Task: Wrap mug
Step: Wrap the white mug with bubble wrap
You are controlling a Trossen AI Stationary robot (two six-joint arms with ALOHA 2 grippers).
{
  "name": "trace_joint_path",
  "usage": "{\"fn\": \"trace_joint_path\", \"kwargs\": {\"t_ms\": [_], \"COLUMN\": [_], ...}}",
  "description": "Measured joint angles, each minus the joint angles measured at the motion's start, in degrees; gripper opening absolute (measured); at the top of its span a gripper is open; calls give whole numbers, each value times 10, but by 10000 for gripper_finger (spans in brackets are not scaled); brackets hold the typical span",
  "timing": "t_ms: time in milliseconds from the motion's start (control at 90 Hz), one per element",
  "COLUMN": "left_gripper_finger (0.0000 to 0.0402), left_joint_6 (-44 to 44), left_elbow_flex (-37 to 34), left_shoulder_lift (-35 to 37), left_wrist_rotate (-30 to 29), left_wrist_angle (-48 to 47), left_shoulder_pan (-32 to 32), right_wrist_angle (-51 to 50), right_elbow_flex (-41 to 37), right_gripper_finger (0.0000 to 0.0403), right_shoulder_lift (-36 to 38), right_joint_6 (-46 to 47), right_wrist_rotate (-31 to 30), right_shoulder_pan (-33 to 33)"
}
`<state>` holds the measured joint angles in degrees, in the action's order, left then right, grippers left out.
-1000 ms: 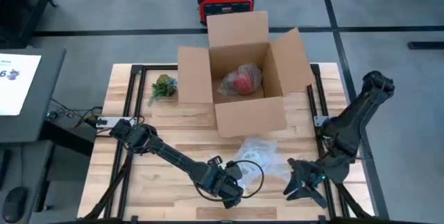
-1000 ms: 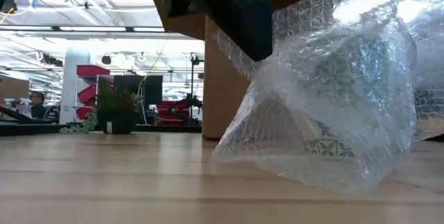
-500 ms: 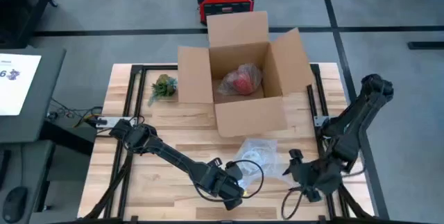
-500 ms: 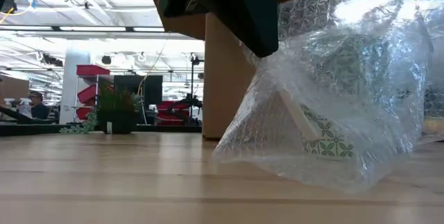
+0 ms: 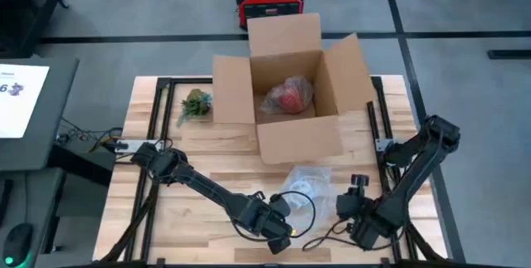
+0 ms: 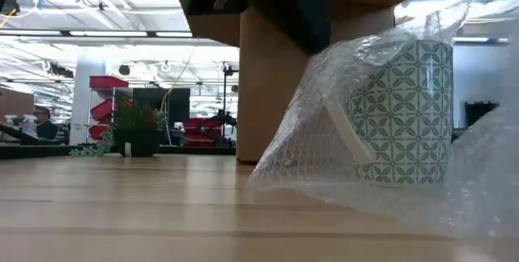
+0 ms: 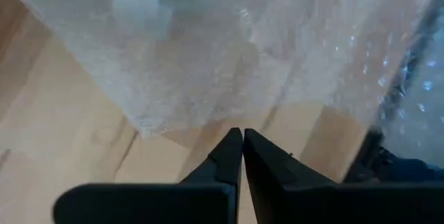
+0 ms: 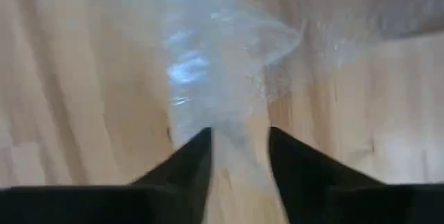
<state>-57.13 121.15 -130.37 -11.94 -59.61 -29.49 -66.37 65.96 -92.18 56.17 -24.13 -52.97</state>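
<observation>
A white mug with a green pattern (image 6: 403,112) stands upright on the table, with a clear bubble wrap sheet (image 5: 305,187) lying around and partly over it. My left gripper (image 5: 280,218) is on the near left of the mug, shut at the wrap's edge. My right gripper (image 5: 353,206) is on the near right, with a bunched ridge of wrap (image 8: 232,78) between its fingers. In the low view the mug's near side is bare, and the wrap rises in a slant up to my left gripper (image 6: 304,39). My left gripper pinches the wrap's edge (image 7: 223,125) at its shut fingertips, coming from above and slanting down. From there the wrap (image 6: 284,124) slopes down to the table, with its lower part resting on the wood. My right gripper has a bunched fold of the wrap (image 8: 236,130) between its two fingers (image 8: 198,154), which lie along the ridge. The rest of that wrap lies slack on the table.
An open cardboard box (image 5: 292,94) stands on the far side of the mug, holding a red object wrapped in plastic (image 5: 288,95). A small green plant (image 5: 195,102) sits at the far left. A red and black device (image 5: 270,1) stands on the floor beyond the table.
My right gripper has moved toward the table's left, closer to the mug, and has turned about. The wrap layer that covered the mug's near side has come away and dropped toward the near right, baring the mug's pattern. The mug stays upright in place.
</observation>
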Motion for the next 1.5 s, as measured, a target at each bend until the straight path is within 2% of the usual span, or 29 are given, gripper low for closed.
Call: {"fn": "trace_joint_path", "kwargs": {"t_ms": [33, 89, 156, 333, 544, 667, 833, 967, 1089, 1300, 1500], "left_gripper_finger": [0, 0, 0, 0, 6, 38, 114, 175, 213, 225, 203], "left_joint_6": [-1, -3, -5, 12, 11, -23, -66, -72, -77, -137, -160], "left_elbow_flex": [4, 13, 31, 81, 73, 69, 69, 68, 63, 62, 62], "left_shoulder_lift": [0, 0, 0, 0, 0, 0, 0, -7, -27, -72, -79], "left_wrist_rotate": [0, 4, 15, 37, 42, 42, 9, -4, -9, 1, -55], "left_wrist_angle": [0, -3, -6, -3, 69, 63, 74, 136, 173, 154, 157], "left_shoulder_pan": [-1, -4, -7, -26, -43, -44, -44, -41, -38, -34, -32], "right_wrist_angle": [1, -1, -1, -3, -1, -8, -31, -49, -51, -46, -45], "right_elbow_flex": [8, 20, 32, 63, 90, 105, 124, 133, 134, 134, 135], "right_gripper_finger": [34, 12, 11, 2, 1, 0, 0, 0, 0, 0, 0], "right_shoulder_lift": [3, 10, 17, 31, 31, 31, 30, 30, 30, 30, 30], "right_joint_6": [-18, -52, -89, -179, -246, -286, -322, -342, -348, -353, -353], "right_wrist_rotate": [1, 0, 4, 64, 154, 184, 200, 199, 201, 202, 213], "right_shoulder_pan": [3, 10, 24, 92, 194, 232, 266, 287, 303, 303, 301]}}
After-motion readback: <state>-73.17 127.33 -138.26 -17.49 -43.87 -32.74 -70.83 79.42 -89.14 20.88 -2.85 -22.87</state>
